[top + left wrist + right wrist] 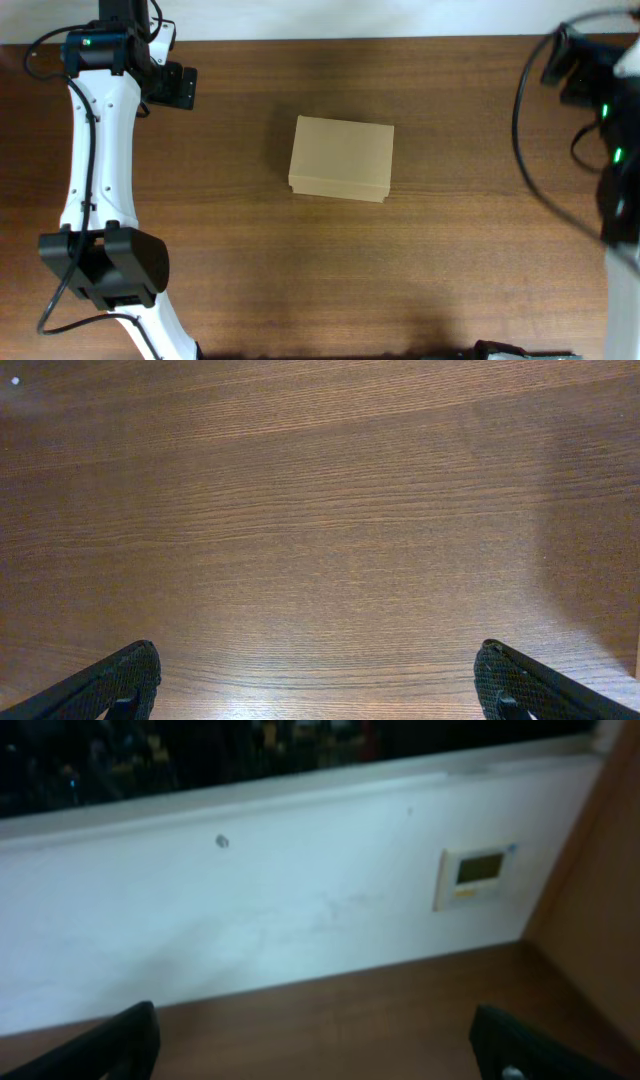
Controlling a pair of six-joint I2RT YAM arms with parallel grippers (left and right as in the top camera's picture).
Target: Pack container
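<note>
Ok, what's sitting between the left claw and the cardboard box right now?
Nothing. In the overhead view, only bare wooden table runs from the left claw to the box.

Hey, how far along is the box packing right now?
Either finished or not started: the cardboard box sits closed, contents hidden, with no loose items in view. Nothing in hand: left pincer and right pincer are open, empty, away from it. Left to do: possibly nothing.
</note>
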